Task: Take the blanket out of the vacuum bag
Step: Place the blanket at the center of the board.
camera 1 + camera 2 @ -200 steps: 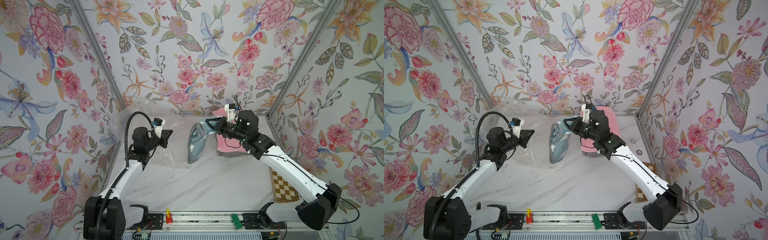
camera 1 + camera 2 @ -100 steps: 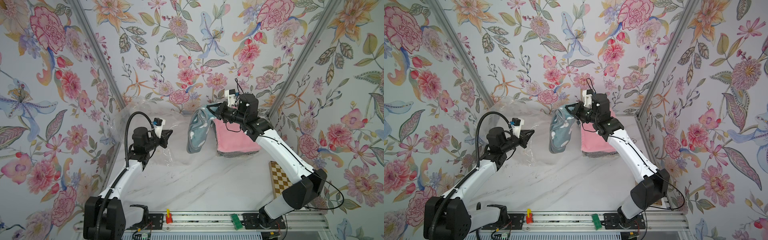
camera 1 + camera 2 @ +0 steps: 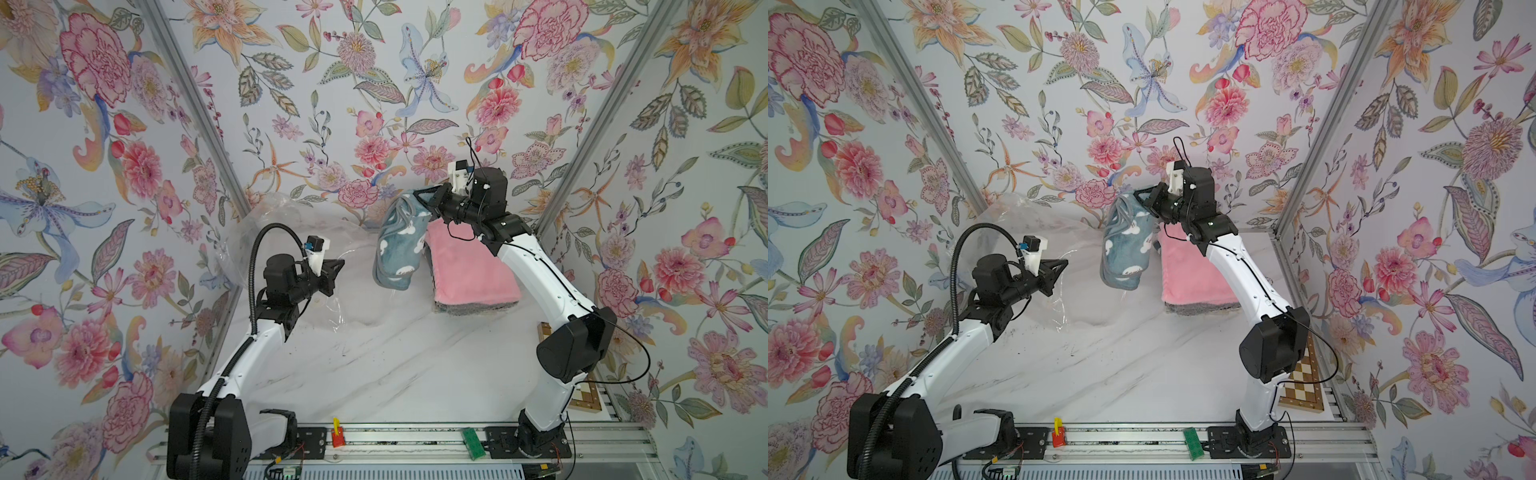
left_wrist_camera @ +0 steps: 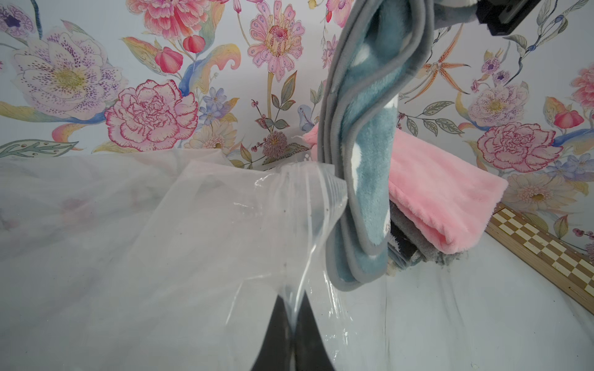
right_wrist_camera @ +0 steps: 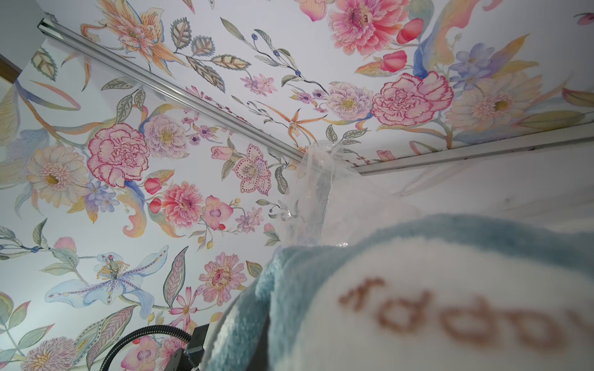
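Observation:
A blue-grey blanket (image 3: 399, 245) with white clouds hangs folded from my right gripper (image 3: 419, 197), which is shut on its top edge near the back wall. It shows in both top views (image 3: 1127, 249). In the right wrist view the blanket (image 5: 418, 289) covers the jaws. The vacuum bag (image 3: 266, 224) is clear crinkly plastic lying at the back left. My left gripper (image 3: 338, 266) is shut on the bag's open edge. In the left wrist view its jaws (image 4: 294, 321) pinch the plastic (image 4: 193, 241). The blanket's lower end (image 4: 363, 257) hangs right beside that edge.
A pink folded blanket (image 3: 469, 266) lies on a grey one at the back right, under my right arm. A chessboard (image 3: 1304, 386) lies along the right wall. Floral walls close in the left, back and right sides of the marble table (image 3: 395, 365).
My right gripper has risen and drawn back toward the wall, lifting the blue blanket higher. The left gripper and the bag have stayed put.

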### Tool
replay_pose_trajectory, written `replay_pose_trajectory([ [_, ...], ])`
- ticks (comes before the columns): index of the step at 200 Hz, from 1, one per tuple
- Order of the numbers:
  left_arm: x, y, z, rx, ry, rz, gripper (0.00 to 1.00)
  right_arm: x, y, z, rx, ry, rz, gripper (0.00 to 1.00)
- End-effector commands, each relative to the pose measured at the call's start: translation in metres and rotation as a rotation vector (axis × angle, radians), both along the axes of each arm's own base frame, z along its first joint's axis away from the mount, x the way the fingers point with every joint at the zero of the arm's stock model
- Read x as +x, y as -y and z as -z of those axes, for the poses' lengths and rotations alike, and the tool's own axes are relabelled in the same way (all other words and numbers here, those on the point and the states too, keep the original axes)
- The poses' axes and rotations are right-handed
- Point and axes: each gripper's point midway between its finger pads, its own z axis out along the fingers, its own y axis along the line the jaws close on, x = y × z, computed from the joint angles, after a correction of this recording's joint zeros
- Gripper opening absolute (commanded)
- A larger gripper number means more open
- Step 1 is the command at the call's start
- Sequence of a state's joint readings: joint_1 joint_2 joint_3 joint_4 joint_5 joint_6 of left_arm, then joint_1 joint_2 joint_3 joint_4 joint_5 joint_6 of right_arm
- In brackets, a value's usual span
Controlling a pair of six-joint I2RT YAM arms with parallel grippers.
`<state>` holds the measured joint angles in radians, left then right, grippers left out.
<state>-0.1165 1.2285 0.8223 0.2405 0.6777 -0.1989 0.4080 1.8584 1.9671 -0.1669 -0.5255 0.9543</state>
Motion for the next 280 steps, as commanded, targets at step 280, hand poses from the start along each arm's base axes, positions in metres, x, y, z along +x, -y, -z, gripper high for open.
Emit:
replay_pose_trajectory([
  [280,0.010,0.000,0.018,-0.020,-0.053,0.024,0.00,0.151,0.145,-0.078,0.502,0.243,0.194,0.00],
])
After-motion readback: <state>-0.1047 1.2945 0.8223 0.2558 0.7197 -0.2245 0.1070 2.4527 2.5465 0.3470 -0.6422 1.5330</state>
